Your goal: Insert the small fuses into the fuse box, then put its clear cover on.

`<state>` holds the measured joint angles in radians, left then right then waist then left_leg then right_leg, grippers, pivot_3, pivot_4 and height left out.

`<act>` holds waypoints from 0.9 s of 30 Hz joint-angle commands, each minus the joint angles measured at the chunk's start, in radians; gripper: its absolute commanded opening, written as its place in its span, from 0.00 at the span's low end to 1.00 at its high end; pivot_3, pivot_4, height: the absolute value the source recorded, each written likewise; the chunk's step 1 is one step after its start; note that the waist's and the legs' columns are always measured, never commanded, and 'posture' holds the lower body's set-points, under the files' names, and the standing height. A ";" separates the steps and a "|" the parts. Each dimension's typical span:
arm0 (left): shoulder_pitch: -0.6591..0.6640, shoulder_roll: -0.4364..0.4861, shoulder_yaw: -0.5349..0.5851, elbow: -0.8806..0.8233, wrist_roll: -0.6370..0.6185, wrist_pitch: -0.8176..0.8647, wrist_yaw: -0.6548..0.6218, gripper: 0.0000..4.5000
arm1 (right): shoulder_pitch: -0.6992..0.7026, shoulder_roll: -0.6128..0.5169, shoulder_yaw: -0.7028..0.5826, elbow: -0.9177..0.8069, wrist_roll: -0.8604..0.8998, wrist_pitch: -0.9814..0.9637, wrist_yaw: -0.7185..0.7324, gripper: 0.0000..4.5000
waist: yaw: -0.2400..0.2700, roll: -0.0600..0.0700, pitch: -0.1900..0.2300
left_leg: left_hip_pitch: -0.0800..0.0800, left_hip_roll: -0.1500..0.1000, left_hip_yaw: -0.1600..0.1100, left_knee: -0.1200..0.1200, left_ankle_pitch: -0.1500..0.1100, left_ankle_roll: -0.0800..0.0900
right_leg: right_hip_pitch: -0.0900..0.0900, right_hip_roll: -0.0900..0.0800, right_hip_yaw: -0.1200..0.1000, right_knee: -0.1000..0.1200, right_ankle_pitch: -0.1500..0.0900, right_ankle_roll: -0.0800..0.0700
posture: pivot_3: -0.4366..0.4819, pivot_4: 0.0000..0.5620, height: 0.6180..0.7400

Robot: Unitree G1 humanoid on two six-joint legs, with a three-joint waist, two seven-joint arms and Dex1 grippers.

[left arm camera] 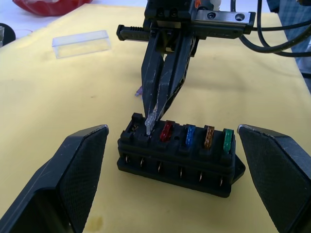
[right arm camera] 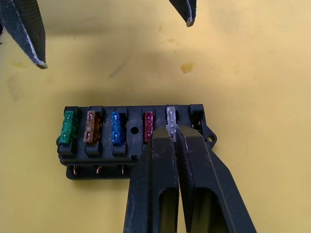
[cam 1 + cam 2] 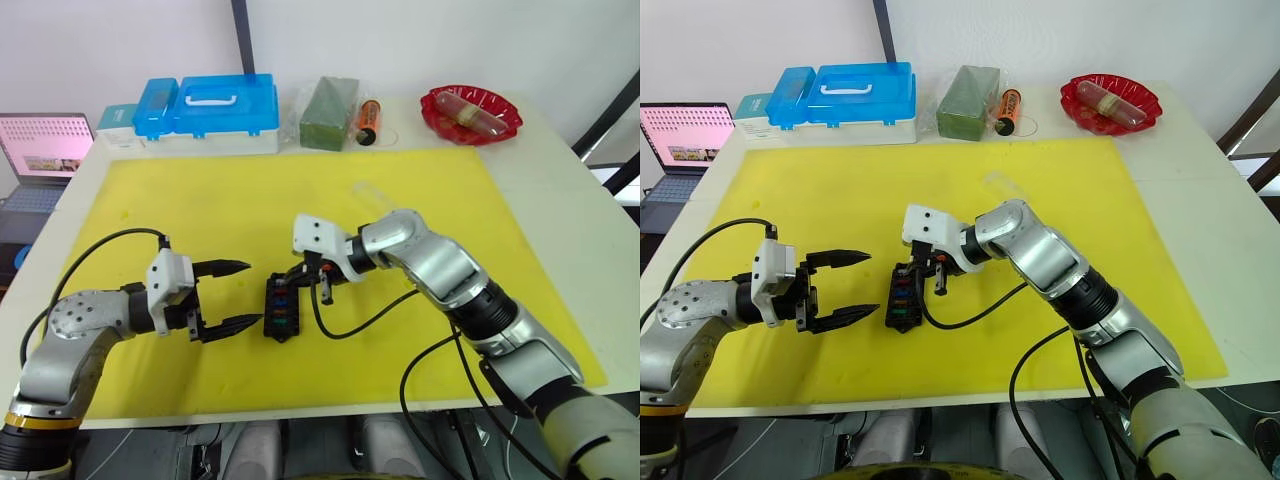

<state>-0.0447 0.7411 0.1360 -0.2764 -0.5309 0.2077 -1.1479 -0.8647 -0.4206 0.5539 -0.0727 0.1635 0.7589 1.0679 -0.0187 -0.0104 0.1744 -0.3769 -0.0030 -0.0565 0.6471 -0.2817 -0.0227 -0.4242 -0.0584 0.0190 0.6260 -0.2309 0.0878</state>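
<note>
Fuse box (image 2: 136, 141): green, orange, blue, red fuses seated. Grey fuse (image 2: 171, 116) is pinched by right tool (image 2: 173, 130) at a slot. Left tool (image 3: 232, 296) is held spread beside the box.

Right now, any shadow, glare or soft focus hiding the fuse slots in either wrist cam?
Right wrist view: the right gripper casts a shadow behind the fuse box, slots readable, its own fingers soft up close. Left wrist view: the left gripper's fingers are blurred; fuses clear.

white wall (image 3: 420, 40), white table (image 3: 560, 170), yellow mat (image 3: 200, 200)
</note>
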 commanded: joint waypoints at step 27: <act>-0.004 -0.006 -0.009 -0.007 0.011 -0.030 -0.013 1.00 | 0.010 -0.002 0.012 -0.004 -0.045 -0.044 0.016 0.21 | 0.000 0.000 0.000 | 0.000 0.000 0.000 0.000 0.000 0.000 | 0.000 0.000 0.000 0.000 0.000 -0.001 | 0.48 0.27 1.00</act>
<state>-0.0418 0.7358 0.1296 -0.2763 -0.5185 0.1998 -1.1562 -0.8594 -0.4207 0.5730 -0.0545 0.1218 0.7129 1.0814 -0.0183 -0.0105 0.1744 -0.3766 -0.0031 -0.0564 0.6471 -0.2817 -0.0227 -0.4241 -0.0585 0.0191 0.6265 -0.2312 0.0873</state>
